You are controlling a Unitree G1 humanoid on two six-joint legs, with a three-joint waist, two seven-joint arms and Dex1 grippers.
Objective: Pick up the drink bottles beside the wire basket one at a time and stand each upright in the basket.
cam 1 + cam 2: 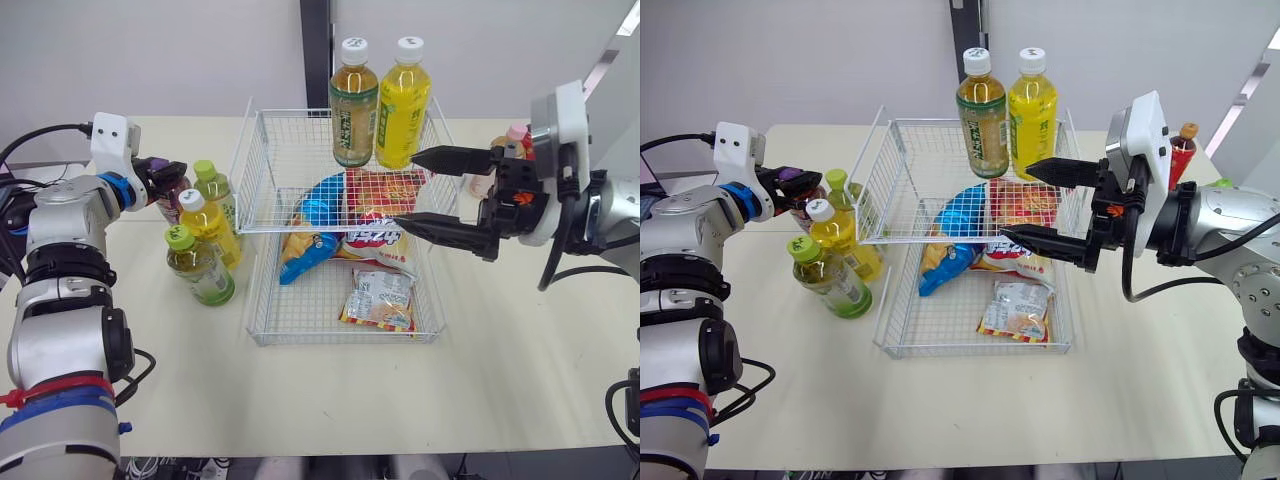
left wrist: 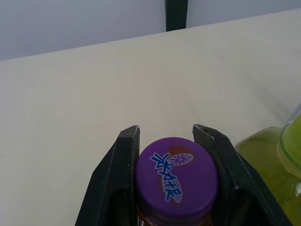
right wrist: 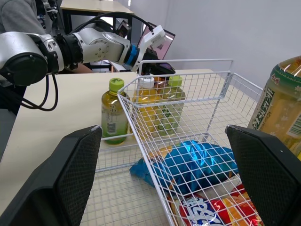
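Your left gripper (image 2: 167, 132) pinches a purple bottle cap (image 2: 177, 176), while your right gripper (image 1: 406, 188) hangs wide open, fingers pointing left.

Purple cap (image 2: 177, 179) with blue script; white wire basket (image 1: 258, 170); blue snack bag (image 1: 322, 203).

Left tool (image 1: 158, 176) grips a purple-capped bottle (image 1: 172, 200) beside the wire basket (image 1: 262, 165) — right tool (image 1: 406, 188) spread open.

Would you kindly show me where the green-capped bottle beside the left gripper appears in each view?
Left eye: green-capped bottle, left of the wire basket.
Right eye: same place.
Left wrist: bottle beside the purple cap.
Right wrist: bottle behind basket mesh.
Shared landmark: left gripper, shut on purple cap.
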